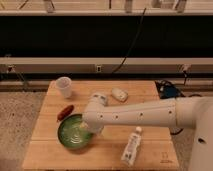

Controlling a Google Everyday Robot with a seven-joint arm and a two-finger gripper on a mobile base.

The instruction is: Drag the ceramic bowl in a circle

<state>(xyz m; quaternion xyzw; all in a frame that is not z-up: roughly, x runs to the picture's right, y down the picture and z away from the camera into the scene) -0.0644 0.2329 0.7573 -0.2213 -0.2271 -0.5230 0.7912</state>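
Note:
The ceramic bowl (73,132) is round, shallow and glossy green with pale swirl marks inside. It sits on the wooden table (145,152) at the front left. My white arm reaches in from the right across the table. My gripper (88,131) is at the bowl's right rim, pointing down into it. The wrist hides the fingers.
A small translucent white cup (64,86) stands at the table's back left. A red sausage-like item (65,112) lies just behind the bowl. A white object (119,94) lies at the back middle. A white bottle (131,146) lies at the front right.

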